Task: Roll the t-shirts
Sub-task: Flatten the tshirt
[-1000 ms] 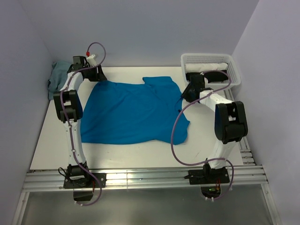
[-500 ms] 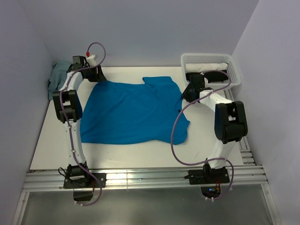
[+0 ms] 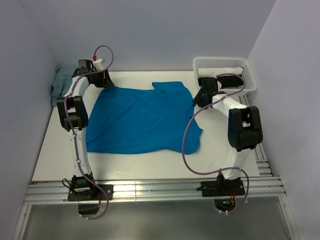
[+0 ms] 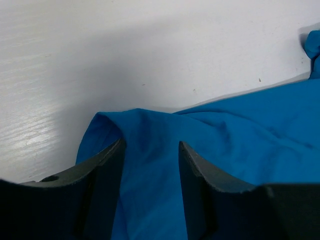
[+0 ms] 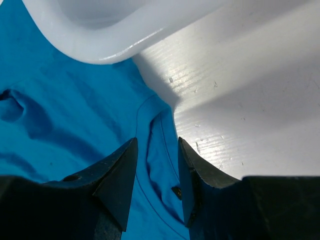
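A bright turquoise t-shirt (image 3: 142, 120) lies spread flat on the white table. My left gripper (image 3: 102, 81) is at its far left corner. In the left wrist view the left gripper (image 4: 150, 146) is open, its fingers (image 4: 107, 170) straddling a raised fold of the t-shirt (image 4: 230, 135). My right gripper (image 3: 199, 99) is at the shirt's far right edge, beside the basket. In the right wrist view the right gripper (image 5: 157, 144) is open, astride the stitched hem of the t-shirt (image 5: 65, 110), which rests on the table between the fingers.
A white mesh basket (image 3: 220, 59) stands at the far right with a white rolled cloth (image 3: 227, 70) inside; its rim (image 5: 100, 47) is close above my right fingers. A grey-teal cloth (image 3: 61, 80) is bunched against the left wall. Purple cables loop off both arms.
My right arm has shifted slightly farther back and left, toward the basket. The left arm and the shirt have not visibly moved.
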`<state>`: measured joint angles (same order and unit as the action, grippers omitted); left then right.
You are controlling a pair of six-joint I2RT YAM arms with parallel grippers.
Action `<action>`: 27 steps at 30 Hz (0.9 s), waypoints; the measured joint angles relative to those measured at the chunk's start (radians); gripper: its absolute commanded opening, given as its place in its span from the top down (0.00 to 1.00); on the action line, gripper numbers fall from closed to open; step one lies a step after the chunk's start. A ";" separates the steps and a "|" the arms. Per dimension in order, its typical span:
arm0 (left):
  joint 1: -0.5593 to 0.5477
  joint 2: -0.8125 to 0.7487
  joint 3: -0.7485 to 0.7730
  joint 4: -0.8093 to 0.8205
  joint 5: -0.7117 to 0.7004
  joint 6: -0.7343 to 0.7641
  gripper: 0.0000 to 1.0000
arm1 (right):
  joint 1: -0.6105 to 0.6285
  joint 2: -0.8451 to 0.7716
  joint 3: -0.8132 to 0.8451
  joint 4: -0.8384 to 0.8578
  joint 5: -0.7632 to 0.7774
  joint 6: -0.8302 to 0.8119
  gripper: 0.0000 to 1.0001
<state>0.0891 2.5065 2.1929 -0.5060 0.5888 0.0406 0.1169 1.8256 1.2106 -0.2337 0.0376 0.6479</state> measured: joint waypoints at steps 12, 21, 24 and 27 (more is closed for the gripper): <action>-0.009 0.012 0.029 0.000 -0.008 -0.003 0.73 | 0.000 0.084 0.102 -0.021 0.002 -0.018 0.52; -0.019 0.012 0.037 0.001 -0.016 -0.001 1.00 | -0.002 0.157 0.136 -0.031 0.000 -0.018 0.50; -0.019 0.012 0.037 0.001 -0.027 0.000 1.00 | -0.003 0.181 0.152 -0.037 -0.001 -0.024 0.58; -0.020 0.012 0.035 0.006 -0.042 0.003 1.00 | -0.004 0.199 0.175 -0.041 -0.001 -0.031 0.61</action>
<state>0.0689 2.5187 2.2284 -0.5003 0.5472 0.0441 0.1131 2.0243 1.3853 -0.2745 0.0368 0.6167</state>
